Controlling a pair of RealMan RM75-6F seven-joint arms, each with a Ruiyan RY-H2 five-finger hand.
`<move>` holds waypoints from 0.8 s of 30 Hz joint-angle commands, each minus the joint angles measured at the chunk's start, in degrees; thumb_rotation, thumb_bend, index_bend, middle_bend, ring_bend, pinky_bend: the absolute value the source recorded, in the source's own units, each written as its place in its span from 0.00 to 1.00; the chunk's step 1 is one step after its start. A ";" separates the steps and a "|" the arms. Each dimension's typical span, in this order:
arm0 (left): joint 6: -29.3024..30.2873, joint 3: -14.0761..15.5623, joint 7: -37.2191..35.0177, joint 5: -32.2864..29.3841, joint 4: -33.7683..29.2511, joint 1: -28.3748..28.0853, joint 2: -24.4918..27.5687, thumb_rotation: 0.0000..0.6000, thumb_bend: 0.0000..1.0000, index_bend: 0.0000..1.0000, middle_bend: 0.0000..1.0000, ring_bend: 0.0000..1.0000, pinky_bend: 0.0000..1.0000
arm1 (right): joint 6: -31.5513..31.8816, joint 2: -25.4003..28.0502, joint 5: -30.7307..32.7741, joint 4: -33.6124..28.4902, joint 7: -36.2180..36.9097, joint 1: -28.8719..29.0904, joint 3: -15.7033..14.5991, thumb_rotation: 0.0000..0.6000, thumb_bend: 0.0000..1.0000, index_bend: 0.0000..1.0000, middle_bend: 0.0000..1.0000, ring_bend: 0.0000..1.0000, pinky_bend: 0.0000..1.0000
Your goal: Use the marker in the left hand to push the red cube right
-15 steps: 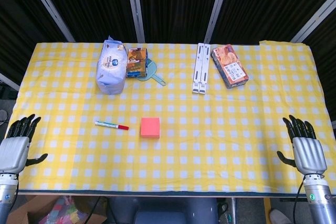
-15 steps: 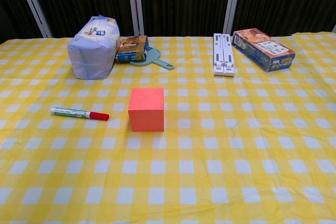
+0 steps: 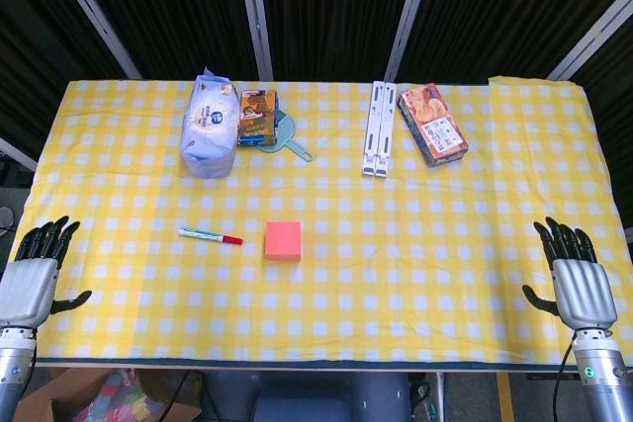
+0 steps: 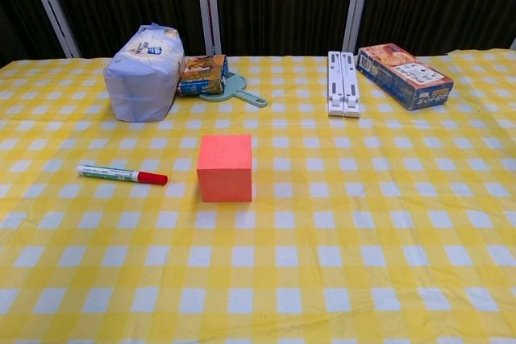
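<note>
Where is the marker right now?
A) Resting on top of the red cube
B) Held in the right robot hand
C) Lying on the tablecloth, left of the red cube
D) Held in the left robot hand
C: the marker lies flat on the checked cloth just left of the red cube, while the left robot hand and right robot hand are both empty at the table's near corners.

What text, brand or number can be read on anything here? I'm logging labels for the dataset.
None can be read.
White bag: blue round logo, lettering blurred.
Small snack box: print too small.
Blue and orange box: label blurred.
Marker: green barrel print too small.
Red cube, white folded stand, teal paddle: no text visible.
</note>
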 commanded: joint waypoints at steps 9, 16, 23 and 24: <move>-5.04 -2.70 1.60 -1.02 0.75 -4.81 -0.31 1.00 0.17 0.24 0.05 0.00 0.06 | 0.16 -0.04 -0.07 0.01 -0.10 -0.04 -0.01 1.00 0.30 0.00 0.00 0.00 0.00; -13.43 -6.65 5.96 -7.45 2.90 -11.79 -4.36 1.00 0.22 0.37 0.13 0.01 0.10 | 0.15 -0.02 -0.20 0.04 0.01 -0.03 -0.04 1.00 0.30 0.00 0.00 0.00 0.00; -20.04 -9.28 13.17 -15.64 7.15 -18.64 -10.23 1.00 0.23 0.40 0.14 0.01 0.11 | 0.22 0.01 -0.18 0.15 0.56 -0.10 0.05 1.00 0.30 0.00 0.00 0.00 0.00; -20.78 -9.48 14.91 -16.92 8.31 -19.84 -11.56 1.00 0.23 0.40 0.14 0.01 0.11 | 0.19 0.02 -0.20 0.15 0.65 -0.10 0.05 1.00 0.30 0.00 0.00 0.00 0.00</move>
